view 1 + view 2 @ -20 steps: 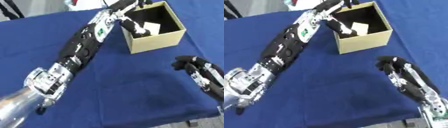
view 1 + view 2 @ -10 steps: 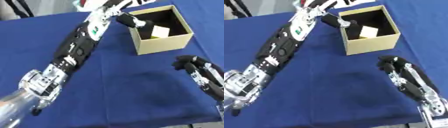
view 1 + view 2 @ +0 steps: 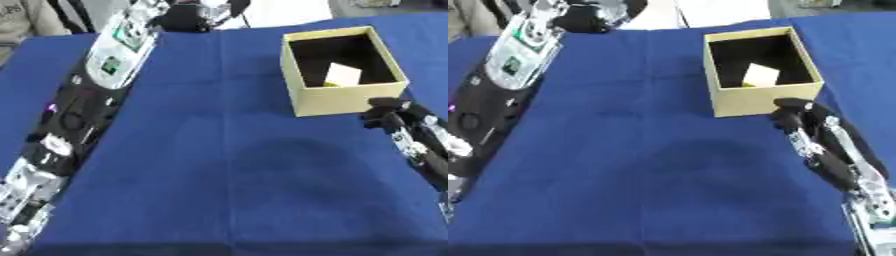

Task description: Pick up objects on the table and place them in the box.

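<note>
An open tan cardboard box stands on the blue tablecloth at the back right. Inside it lies a pale, cream-coloured block with a bit of yellow at its lower edge. My left arm stretches from the lower left up to the far edge, where my left hand sits dark and hard to make out, well left of the box. My right hand hovers just in front of the box's near right corner, fingers curled, holding nothing.
The blue cloth covers the whole table. My long left forearm lies diagonally across its left side. A white surface shows beyond the far edge, behind the box.
My left hand has pulled out from over the box and swung left to the far edge. The pale block now lies inside the box. The right hand has barely moved.
</note>
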